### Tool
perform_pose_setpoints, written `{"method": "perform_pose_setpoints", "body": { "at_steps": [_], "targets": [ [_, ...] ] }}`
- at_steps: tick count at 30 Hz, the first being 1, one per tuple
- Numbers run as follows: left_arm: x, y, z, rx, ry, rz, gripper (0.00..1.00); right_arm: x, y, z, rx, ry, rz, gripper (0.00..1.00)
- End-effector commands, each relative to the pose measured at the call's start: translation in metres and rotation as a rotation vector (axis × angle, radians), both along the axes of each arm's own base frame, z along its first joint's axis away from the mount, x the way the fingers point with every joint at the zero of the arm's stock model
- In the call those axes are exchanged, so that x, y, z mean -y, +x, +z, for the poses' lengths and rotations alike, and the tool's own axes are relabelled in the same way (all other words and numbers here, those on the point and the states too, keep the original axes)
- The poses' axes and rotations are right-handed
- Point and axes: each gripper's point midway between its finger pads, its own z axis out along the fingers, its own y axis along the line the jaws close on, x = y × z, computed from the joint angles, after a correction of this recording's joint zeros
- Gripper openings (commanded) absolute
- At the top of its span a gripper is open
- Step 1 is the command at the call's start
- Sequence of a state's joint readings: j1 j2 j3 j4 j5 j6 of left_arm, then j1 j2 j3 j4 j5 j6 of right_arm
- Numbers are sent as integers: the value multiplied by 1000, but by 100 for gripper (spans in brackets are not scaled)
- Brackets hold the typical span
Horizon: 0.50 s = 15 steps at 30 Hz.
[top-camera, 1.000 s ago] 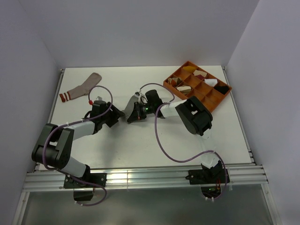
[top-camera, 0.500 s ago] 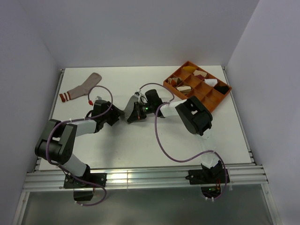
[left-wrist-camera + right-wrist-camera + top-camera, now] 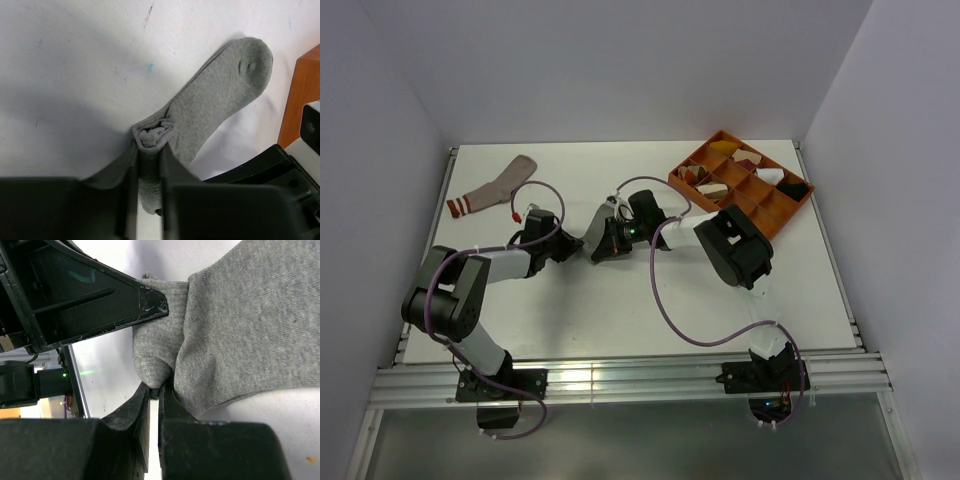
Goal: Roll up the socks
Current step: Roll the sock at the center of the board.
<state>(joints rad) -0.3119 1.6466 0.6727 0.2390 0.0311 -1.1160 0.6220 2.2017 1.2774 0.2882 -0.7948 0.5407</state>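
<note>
The grey sock (image 3: pixel 220 95) lies flat on the white table with its toe pointing away in the left wrist view and its near end folded into a small roll. My left gripper (image 3: pixel 150 150) is shut on that rolled end. Facing it, my right gripper (image 3: pixel 155 388) is shut on the same bunched end of the grey sock (image 3: pixel 240 330), pinching a fold at its tips. From above, both grippers (image 3: pixel 572 246) (image 3: pixel 593 248) meet at mid-table over the grey sock (image 3: pixel 595 222). The pinkish-tan sock (image 3: pixel 495 185) with red and white cuff stripes lies flat at the back left, untouched.
An orange divided tray (image 3: pixel 792 215) holding small cloth bundles sits at the back right, and its edge (image 3: pixel 300 95) shows just beyond the grey sock's toe. A purple cable (image 3: pixel 660 300) loops across the table in front of the right arm.
The left gripper's jaws have closed from wide open onto the rolled end of the grey sock, and the left arm has edged right toward it. The right gripper has held still.
</note>
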Motion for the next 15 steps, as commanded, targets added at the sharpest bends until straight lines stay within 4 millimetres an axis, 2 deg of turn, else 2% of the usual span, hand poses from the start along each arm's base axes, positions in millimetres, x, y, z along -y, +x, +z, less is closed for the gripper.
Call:
{"method": "perform_pose_setpoints", "body": {
  "at_steps": [1,3,8,9,10,11,12,13,14,15],
  "targets": [
    [-28,-38,-46,-202,157,36,9,22,-4,-46,-52,-163,-63,0],
    [-35,-49,-49,-247,192,41,0,23,-4,-46,-45,-165,-71,0],
    [-41,-50,-45,-271,254,22,0,26,4,-38,31,-172,-111,0],
    [-40,-49,-44,-283,267,12,0,27,4,-35,56,-166,-116,3],
    [-41,-47,-43,-289,276,8,0,27,7,-21,95,-149,-122,6],
    [-43,-46,-42,-289,294,-2,0,29,11,-16,139,-158,-136,12],
    [-42,-45,-41,-299,306,-11,0,31,10,-10,169,-159,-141,22],
    [-42,-45,-40,-302,313,-18,0,31,14,9,230,-146,-152,27],
    [-41,-45,-41,-309,322,-35,0,36,17,11,295,-169,-168,36],
    [-39,-41,-38,-301,321,-45,0,35,17,19,342,-177,-169,39]
  ]
}}
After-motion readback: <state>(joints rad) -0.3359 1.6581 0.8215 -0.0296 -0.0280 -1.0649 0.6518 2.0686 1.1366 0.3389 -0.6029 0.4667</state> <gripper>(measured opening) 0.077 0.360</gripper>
